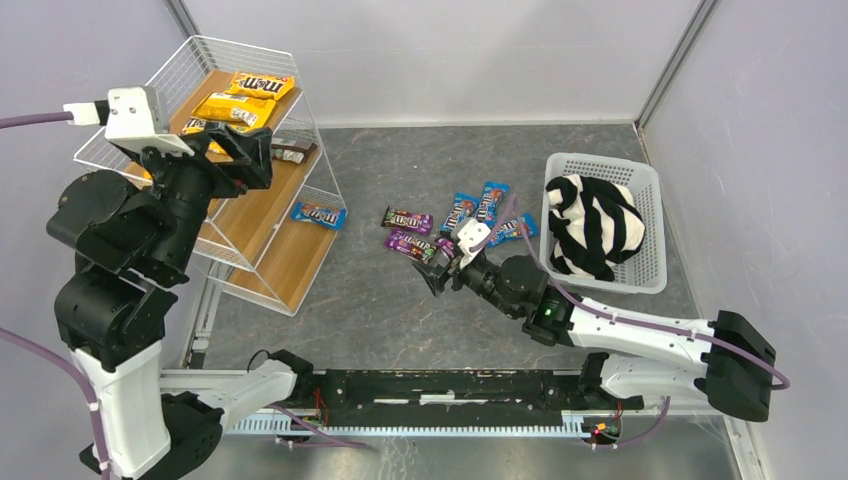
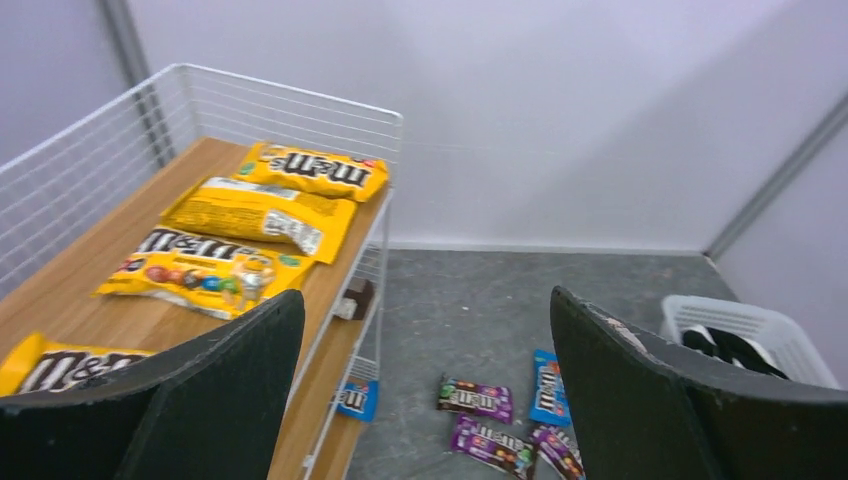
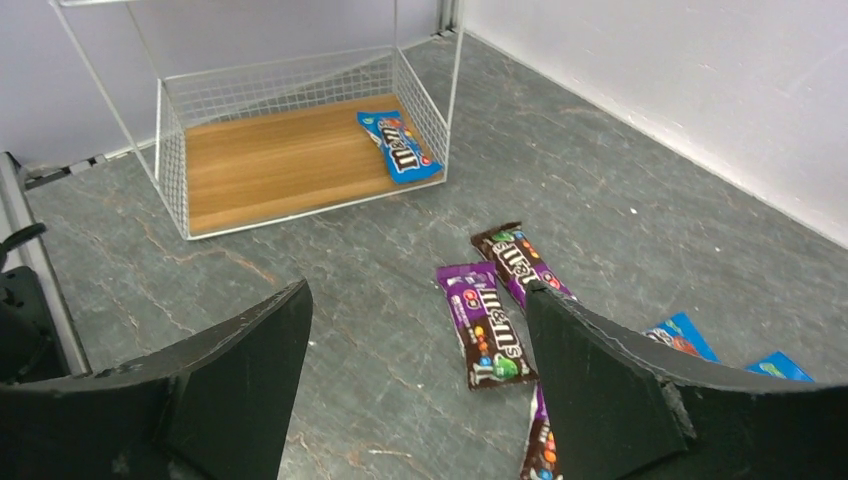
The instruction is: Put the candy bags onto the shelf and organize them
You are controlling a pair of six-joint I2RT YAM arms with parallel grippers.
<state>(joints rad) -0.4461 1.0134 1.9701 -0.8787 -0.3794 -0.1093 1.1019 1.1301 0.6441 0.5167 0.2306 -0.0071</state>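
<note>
The left arm is folded high, its elbow bent back over its base and its wrist reaching across the top of the shelf (image 1: 285, 260). The left gripper (image 1: 252, 157) hangs above the upper board with its fingers spread wide and nothing between them. The right arm stretches low from the near right corner toward the middle of the surface (image 1: 400, 310). The right gripper (image 1: 437, 265) sits well above the loose packets, likewise wide open and holding nothing. Four yellow candy bags (image 2: 260, 215) lie flat in a row along the top board. Their long axes run across it toward its front edge, and the nearest one is partly hidden behind a finger in the left wrist view. A dark brown packet (image 1: 290, 152) rests on the middle tier, though its direction is hard to read. A single blue packet (image 3: 400, 145) lies at one end of the lowest board, its long axis running roughly from back to front, a little askew. On the surface, two purple packets (image 3: 488, 325) lie side by side and nearly parallel, pointing away from the right wrist camera. A third is partly covered by a finger. Three blue packets (image 1: 490, 200) fan out just beyond them, between the purple ones and a white basket (image 1: 655, 230) that holds a striped cloth (image 1: 590, 220).
</note>
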